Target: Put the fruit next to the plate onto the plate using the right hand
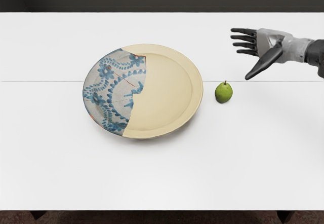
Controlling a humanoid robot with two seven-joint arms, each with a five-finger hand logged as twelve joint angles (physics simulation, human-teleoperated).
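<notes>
White tabletop [162,178] filled nearly the whole view, with a dark strip of background beyond its far edge. You had one landmark to steer by: the plate [200,89], cream on its right part and blue-patterned on its left, lying flat near the middle of the table. The fruit, a small green pear [224,92], stood upright on the table just right of the plate, close to the rim but not touching it. Nothing lay on the plate.

Your right hand [263,44] hung above the table, right of the plate and farther back than the pear, well apart from the fruit. Its fingers [243,38] were spread and pointed toward the plate, the thumb [263,64] angled down and forward; it held nothing. The left arm did not show.

The step in hand looked like the reach, with the grasp not yet begun. To do it well, you would have wanted to bring the hand nearer and down over the pear, fingers apart until thumb and fingers bracketed its widest part. The pear looked small and rounded at the base, so a sideways brush could tip it or roll it against the plate's rim; coming down from above seemed safer than sweeping along the table. A gentle close, then a lift clear of the rim before carrying it left over the plate, seemed the sound order.
</notes>
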